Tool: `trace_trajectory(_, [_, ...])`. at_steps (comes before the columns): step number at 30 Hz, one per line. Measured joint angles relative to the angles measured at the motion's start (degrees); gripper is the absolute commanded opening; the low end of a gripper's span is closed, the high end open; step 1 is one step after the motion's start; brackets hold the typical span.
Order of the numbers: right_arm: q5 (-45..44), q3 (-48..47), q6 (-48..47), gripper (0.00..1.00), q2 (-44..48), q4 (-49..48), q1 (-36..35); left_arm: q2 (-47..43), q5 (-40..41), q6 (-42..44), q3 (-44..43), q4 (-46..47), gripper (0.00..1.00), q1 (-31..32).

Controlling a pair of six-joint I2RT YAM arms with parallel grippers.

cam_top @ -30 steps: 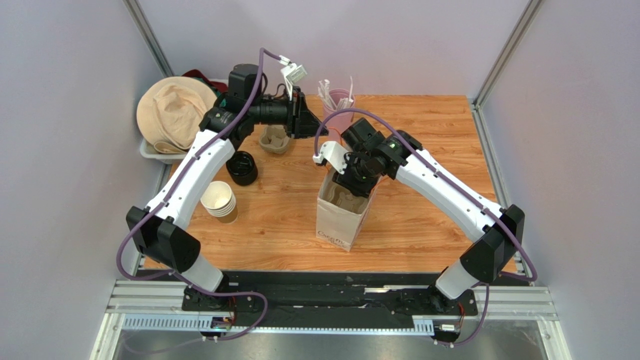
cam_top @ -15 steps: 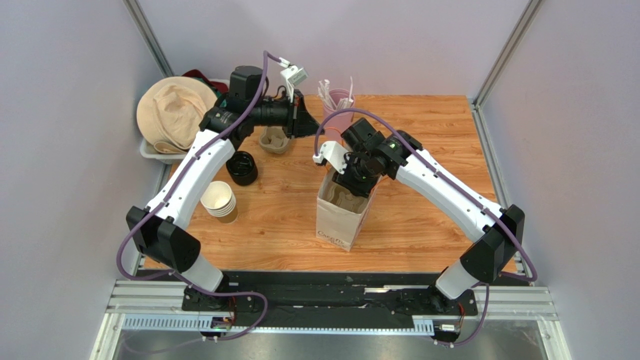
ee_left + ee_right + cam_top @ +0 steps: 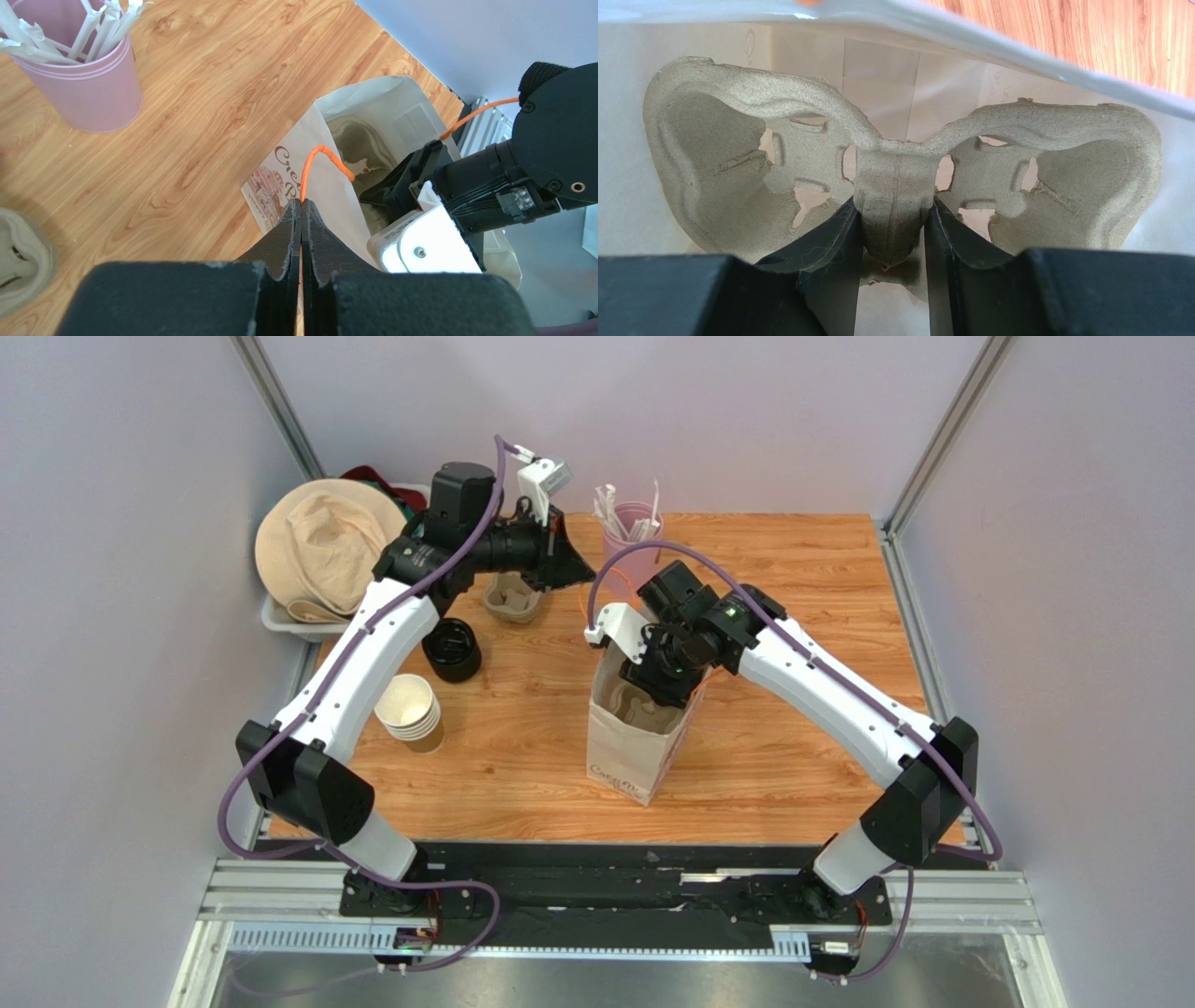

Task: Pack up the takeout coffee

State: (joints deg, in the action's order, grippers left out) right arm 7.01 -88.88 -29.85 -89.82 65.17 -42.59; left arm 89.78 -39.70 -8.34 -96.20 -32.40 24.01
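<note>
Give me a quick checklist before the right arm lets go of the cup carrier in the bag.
1. The left gripper pinches the orange handle: ok.
2. The paper bag stands with its mouth open: ok.
3. The right gripper clamps the carrier by its centre ridge: ok.
4. The carrier is inside the bag's walls: ok.
5. The carrier rests on the bag's floor: cannot tell.

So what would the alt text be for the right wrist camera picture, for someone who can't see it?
The right gripper pinches the centre tab of a brown pulp cup carrier inside a white paper bag. Both cup wells are empty; wooden table shows past the bag's rim.
</note>
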Motion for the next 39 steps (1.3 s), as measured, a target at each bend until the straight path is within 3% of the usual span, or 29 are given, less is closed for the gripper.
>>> trace_trajectory(16, [1.9, 2.3, 0.1, 0.3, -2.6, -2.7, 1.0, 0.0, 1.2, 0.0, 2.0, 0.1, 0.0, 0.0])
trace_trajectory(26, [1.9, 2.3, 0.2, 0.6, -2.6, -2.6, 1.0, 0.0, 1.2, -0.1, 2.4, 0.5, 0.0, 0.0])
trace_trajectory(39, [1.9, 0.8, 0.0, 0.74, -2.6, -0.5, 1.0, -0.1, 1.2, -0.1, 2.5, 0.5, 0.0, 0.0])
